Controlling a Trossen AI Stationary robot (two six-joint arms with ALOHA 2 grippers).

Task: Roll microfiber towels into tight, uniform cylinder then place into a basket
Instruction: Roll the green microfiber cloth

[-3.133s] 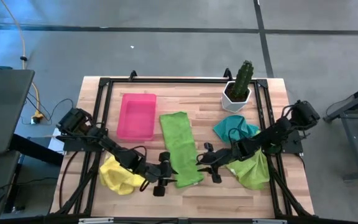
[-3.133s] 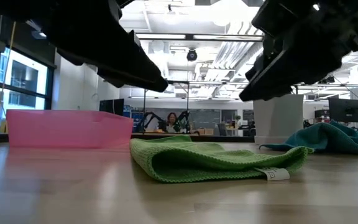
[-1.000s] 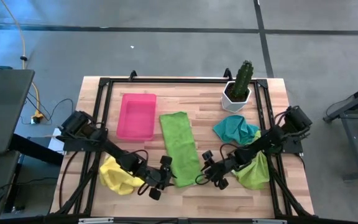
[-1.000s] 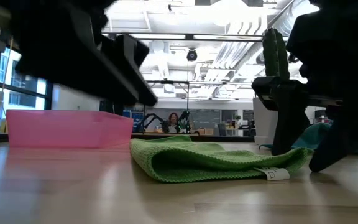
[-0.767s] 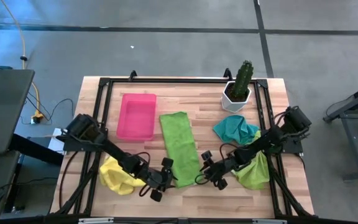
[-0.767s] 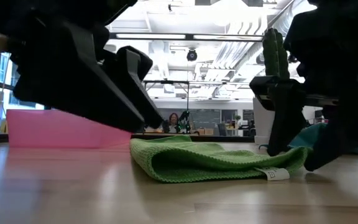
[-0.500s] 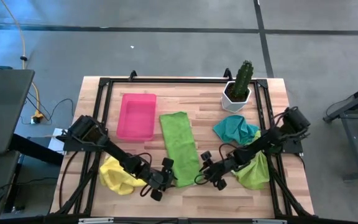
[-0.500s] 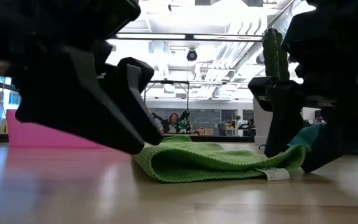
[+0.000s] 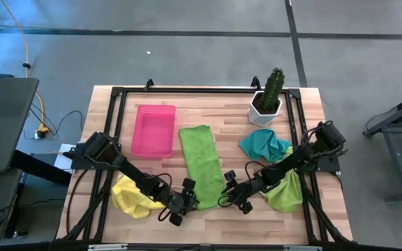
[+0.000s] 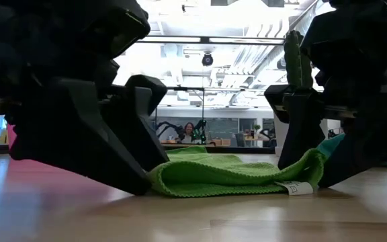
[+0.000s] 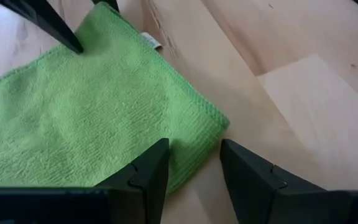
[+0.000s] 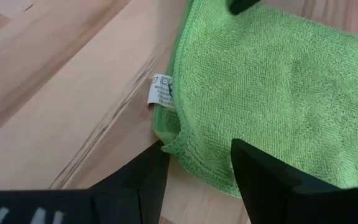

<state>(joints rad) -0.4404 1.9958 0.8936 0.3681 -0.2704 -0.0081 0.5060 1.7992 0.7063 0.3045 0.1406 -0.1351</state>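
Note:
A lime green towel [image 9: 201, 166], folded into a long strip, lies flat on the table's middle, one end toward the near edge. My left gripper [image 9: 192, 201] is open at the strip's near left corner [image 11: 213, 127], which lies between its fingers. My right gripper [image 9: 223, 195] is open at the near right corner [image 12: 173, 146], beside the white label [image 12: 161, 91]. The pink basket [image 9: 153, 129] stands at the far left. A yellow towel [image 9: 131, 195], a teal towel [image 9: 264, 145] and another lime green towel [image 9: 285, 192] lie crumpled. My left gripper comes down slanting from the table's left, fingertips at the table top [image 10: 140, 185]. One finger [image 11: 145, 177] is over the cloth, the other [image 11: 247, 177] over bare wood; whether they press the towel I cannot tell. My right gripper comes down slanting from the table's right. One finger [image 12: 266, 180] is over the cloth, the other [image 12: 145, 183] on the wood by the edge. The corner [image 10: 312, 161] bulges up between them.
A white pot with a green cactus [image 9: 267, 97] stands at the far right. A black frame [image 9: 117, 90] runs around the table. The yellow towel lies under my left arm, the second lime green towel under my right arm. Bare wood shows along the near edge.
My left gripper has gone down and slightly toward the near edge, reaching the green towel's near left corner. My right gripper has gone down onto the near right corner. That corner has bunched up a little; the rest of the towel has stayed flat.

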